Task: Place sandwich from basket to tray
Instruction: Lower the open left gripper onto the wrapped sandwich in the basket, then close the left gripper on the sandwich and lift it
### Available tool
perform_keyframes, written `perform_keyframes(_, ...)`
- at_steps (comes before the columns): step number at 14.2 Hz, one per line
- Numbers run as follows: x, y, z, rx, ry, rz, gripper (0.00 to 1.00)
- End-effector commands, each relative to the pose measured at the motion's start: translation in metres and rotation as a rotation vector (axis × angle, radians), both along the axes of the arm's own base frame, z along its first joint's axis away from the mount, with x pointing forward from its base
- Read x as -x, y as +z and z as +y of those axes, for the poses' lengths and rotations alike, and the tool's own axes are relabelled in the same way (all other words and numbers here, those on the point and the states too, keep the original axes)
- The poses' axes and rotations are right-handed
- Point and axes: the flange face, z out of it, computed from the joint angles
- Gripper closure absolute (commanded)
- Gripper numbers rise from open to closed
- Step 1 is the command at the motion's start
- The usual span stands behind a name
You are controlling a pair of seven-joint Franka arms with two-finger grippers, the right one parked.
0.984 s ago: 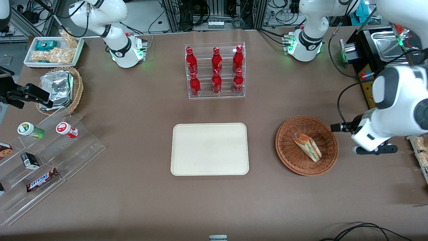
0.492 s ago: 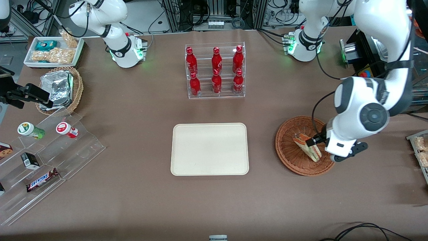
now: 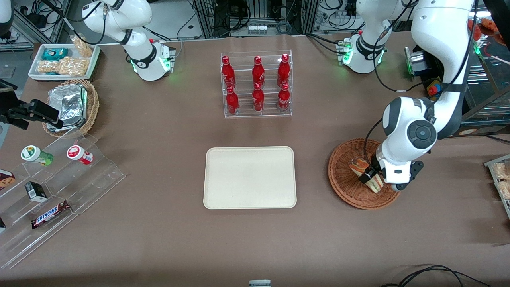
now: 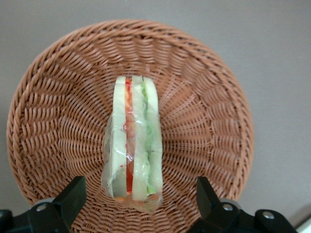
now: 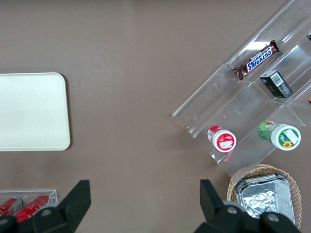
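Note:
The sandwich (image 3: 359, 166) (image 4: 132, 141), a clear-wrapped wedge with red and green filling, lies in the reddish-brown wicker basket (image 3: 343, 181) (image 4: 209, 116) toward the working arm's end of the table. My gripper (image 3: 369, 178) (image 4: 139, 188) hangs just above the basket, over the sandwich's end farther from the front camera. It is open, with one black finger (image 4: 72, 198) on each side of the wedge and a gap between them and the wrap. The cream tray (image 3: 250, 177) (image 5: 30, 111) lies flat at the table's middle with nothing on it.
A clear rack of red bottles (image 3: 257, 85) stands farther from the front camera than the tray. Toward the parked arm's end are a tan basket of foil packets (image 3: 72, 105), a white tray of snack bags (image 3: 63, 61) and a clear stepped shelf of snacks (image 3: 55, 179).
My gripper has swung in from the working arm's end of the table and now sits over the sandwich in the basket. The sandwich and basket have not moved.

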Motion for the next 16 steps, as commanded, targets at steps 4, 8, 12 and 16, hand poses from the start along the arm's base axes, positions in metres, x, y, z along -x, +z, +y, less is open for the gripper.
perform_keyframes(4,0.001,-0.017,-0.001,-0.014,0.011,0.014,0.83)
perform_keyframes(8,-0.008,0.005,0.002,-0.016,-0.025,0.018,0.94)
perform_keyframes(12,-0.027,0.064,-0.004,-0.029,-0.059,0.094,0.94)
perform_keyframes(16,-0.016,0.072,-0.068,0.012,-0.192,0.089,0.97)
